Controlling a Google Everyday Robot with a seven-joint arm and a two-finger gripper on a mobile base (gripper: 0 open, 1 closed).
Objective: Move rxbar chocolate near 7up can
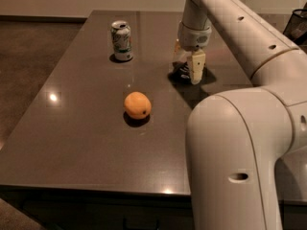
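The rxbar chocolate (181,71) shows only as a small dark shape on the table, mostly hidden under my gripper. My gripper (188,74) points down at the table right of centre, directly over the bar and around it. The 7up can (121,41), silver-white and green, stands upright at the far left of the table, well to the left of the gripper and a little further back.
A round orange fruit (137,105) lies on the dark table (72,128), nearer than the can and left of the gripper. My arm's large white link (235,166) fills the lower right. A dark object (298,25) sits at the far right edge.
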